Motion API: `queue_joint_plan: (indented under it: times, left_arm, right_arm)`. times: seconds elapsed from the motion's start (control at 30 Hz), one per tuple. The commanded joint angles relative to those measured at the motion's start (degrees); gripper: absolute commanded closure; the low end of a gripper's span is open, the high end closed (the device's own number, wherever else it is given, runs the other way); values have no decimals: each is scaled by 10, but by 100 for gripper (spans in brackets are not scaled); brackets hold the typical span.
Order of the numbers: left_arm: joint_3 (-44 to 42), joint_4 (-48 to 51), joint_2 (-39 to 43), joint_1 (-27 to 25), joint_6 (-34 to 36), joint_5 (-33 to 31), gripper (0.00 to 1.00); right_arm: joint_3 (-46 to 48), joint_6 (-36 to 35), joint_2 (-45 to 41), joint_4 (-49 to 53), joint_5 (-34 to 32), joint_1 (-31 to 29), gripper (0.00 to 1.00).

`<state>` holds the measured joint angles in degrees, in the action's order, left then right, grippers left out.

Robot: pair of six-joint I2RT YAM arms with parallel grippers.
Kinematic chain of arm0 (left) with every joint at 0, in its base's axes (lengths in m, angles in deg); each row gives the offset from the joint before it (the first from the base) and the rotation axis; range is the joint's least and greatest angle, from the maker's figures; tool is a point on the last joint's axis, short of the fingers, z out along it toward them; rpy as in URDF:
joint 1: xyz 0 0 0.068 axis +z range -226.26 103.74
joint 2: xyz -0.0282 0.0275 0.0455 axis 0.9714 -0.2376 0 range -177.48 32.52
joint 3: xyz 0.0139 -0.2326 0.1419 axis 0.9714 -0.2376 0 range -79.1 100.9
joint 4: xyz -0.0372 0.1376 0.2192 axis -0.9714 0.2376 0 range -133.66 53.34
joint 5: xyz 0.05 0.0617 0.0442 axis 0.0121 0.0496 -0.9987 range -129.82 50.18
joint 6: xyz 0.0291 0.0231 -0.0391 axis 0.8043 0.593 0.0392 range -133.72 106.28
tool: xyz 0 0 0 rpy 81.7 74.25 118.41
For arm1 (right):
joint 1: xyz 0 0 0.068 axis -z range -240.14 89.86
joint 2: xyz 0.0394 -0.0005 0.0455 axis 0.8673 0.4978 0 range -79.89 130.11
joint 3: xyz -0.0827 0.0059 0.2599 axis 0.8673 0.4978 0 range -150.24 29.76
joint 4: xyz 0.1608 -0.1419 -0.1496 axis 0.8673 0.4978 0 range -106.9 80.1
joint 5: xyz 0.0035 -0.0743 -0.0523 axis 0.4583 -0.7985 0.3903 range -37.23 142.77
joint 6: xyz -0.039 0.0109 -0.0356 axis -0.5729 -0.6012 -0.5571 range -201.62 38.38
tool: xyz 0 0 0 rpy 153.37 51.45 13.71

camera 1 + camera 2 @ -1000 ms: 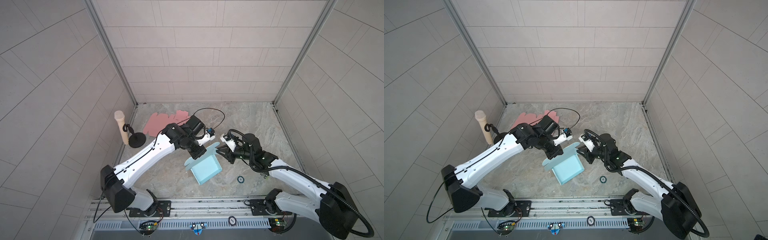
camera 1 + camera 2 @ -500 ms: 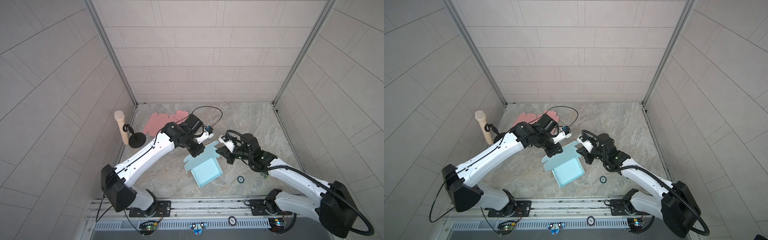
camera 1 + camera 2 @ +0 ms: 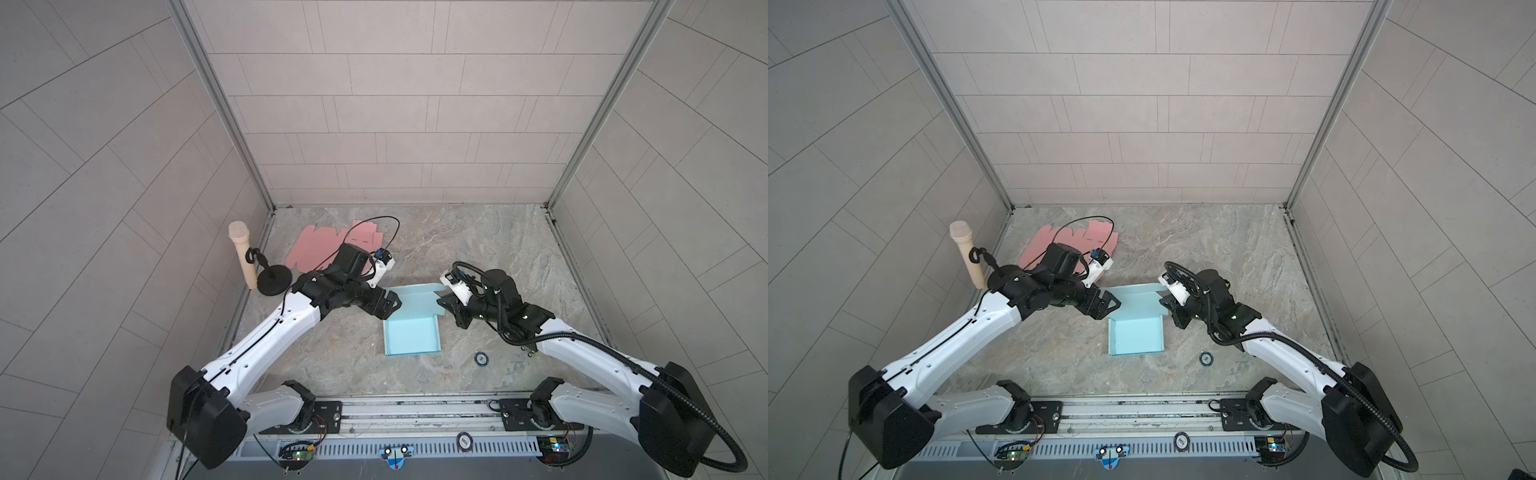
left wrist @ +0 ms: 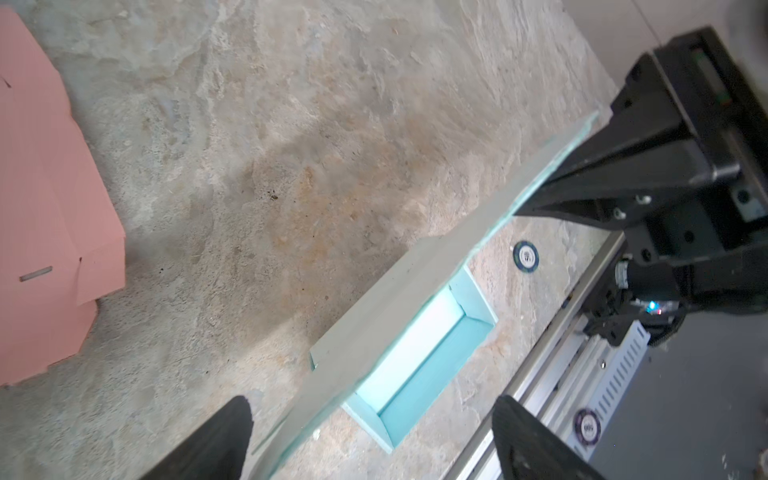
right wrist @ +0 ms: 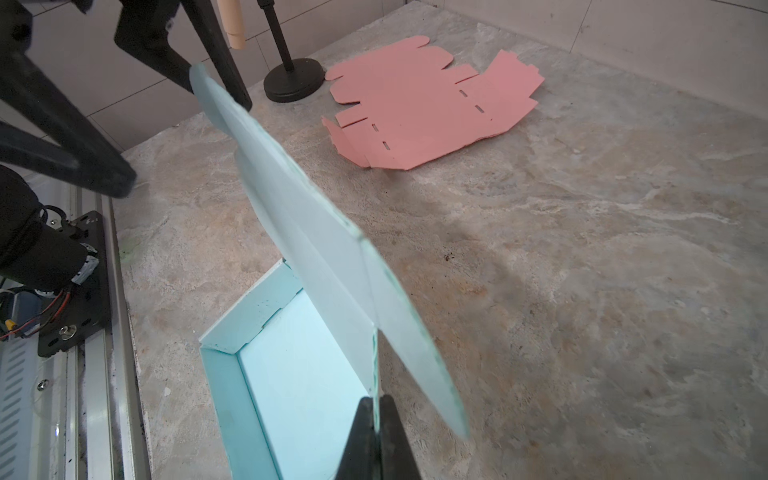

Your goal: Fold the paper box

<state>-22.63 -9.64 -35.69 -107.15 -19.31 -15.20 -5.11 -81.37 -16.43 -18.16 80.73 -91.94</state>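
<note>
The right gripper is clamped on the thin edge of the lid, at the end of it that overhangs the box on that arm's side. The left gripper stands wide open, a jaw on either face of the lid's opposite end and, as far as the wrist view shows, touching neither. The box lies open on the counter between the two grippers. Its walls are up and the lid rises tilted from its far wall. The step in hand looks like bringing the lid down over the box. With only one end pinched, the card will probably bow or twist, so the right gripper should swing in an arc about the crease at the far wall and not drag toward its own base. The box is light and nothing pins it, so a pull could slide it. The left gripper would help most by closing again on its end at the same height, so both ends come down level. The side flaps probably need steering inside the walls before the lid goes flat. The pink sheet lies well beyond the box and the chip lies near its front corner, both out of the lid's way.
</note>
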Motion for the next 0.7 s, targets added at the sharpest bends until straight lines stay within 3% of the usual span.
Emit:
queue_joint_plan:
  times: [0.0, 0.13, 0.27, 0.67]
  left_arm:
    - [-42, -137, 18, 7, -72, 9, 5]
    - [-78, -176, 17, 14, -82, 5, 6]
    - [-122, -239, 25, 35, -100, 3, 15]
    - [-134, -301, -11, 50, -105, 40, 10]
  right_arm:
    - [-2, -6, 6, -3, -6, 6, 99]
    - [-3, -4, 6, 3, -12, 9, 99]
    - [-3, -1, 2, 6, -15, 15, 99]
    - [-18, 2, 20, 16, -19, 32, 100]
